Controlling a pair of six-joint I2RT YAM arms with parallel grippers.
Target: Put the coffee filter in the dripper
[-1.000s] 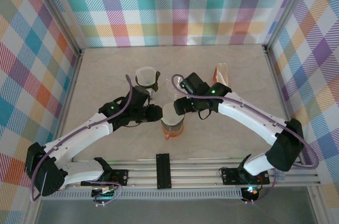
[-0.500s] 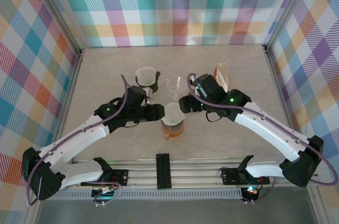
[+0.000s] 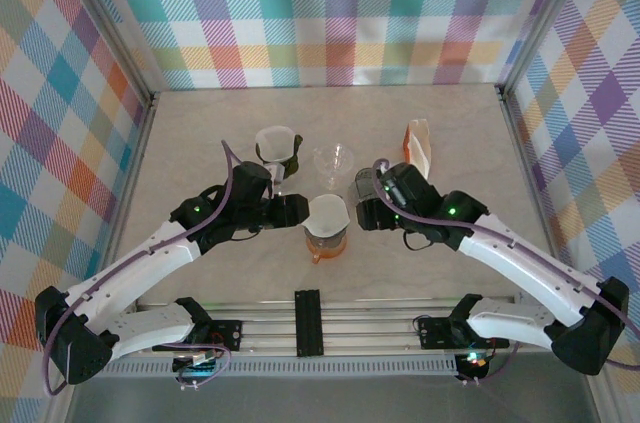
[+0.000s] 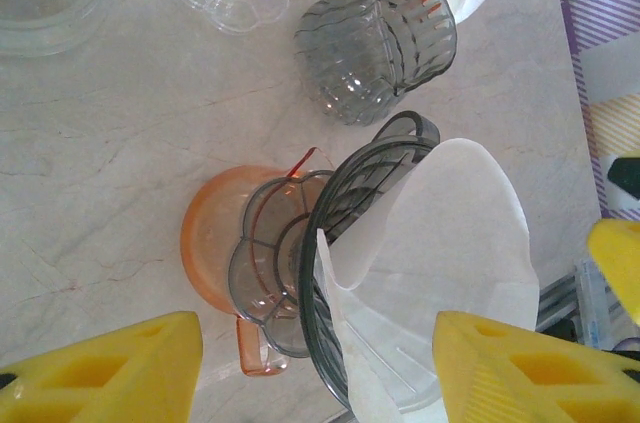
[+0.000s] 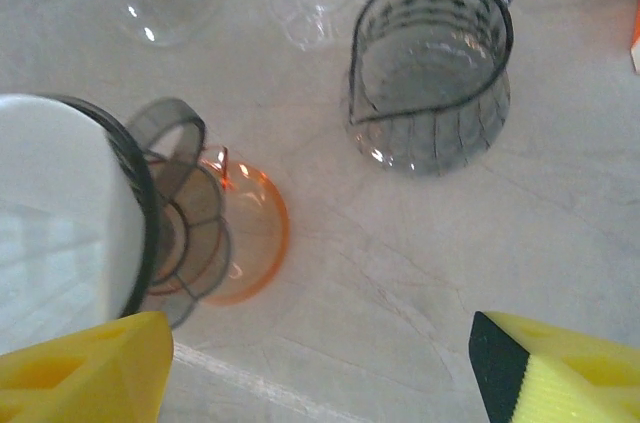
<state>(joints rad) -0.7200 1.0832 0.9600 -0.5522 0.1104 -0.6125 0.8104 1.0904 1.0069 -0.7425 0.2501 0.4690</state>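
Seating: coffee filter (image 4: 440, 243) is inside the dripper (image 4: 275, 263), white cone open upward, top edge proud of the rim. It leans to one side, so I'd say it's in but maybe not pressed flat.
Stack: the dripper rides on the orange cup (image 4: 205, 243), which keeps it upright and raised for the drop-in.
Left gripper (image 3: 296, 211): just beside the dripper on its left, fingers (image 4: 110, 363) spread wide, holding nothing. The filter sits between the pads in its wrist view.
Right gripper (image 3: 363, 206): on the opposite side, apart from the dripper, next to the grey pitcher (image 5: 430, 83). Fingers (image 5: 560, 373) are spread too, with nothing between them.
Why flanking: probably so either arm can steady the stack or nudge the paper.
Task state: looks essentially done.
Risk: the paper is light and could spring up or tip out if bumped.
Bystanders: clear funnel (image 3: 333, 158), lidded jar (image 3: 277, 146), filter pack (image 3: 418, 143), all behind the stack.
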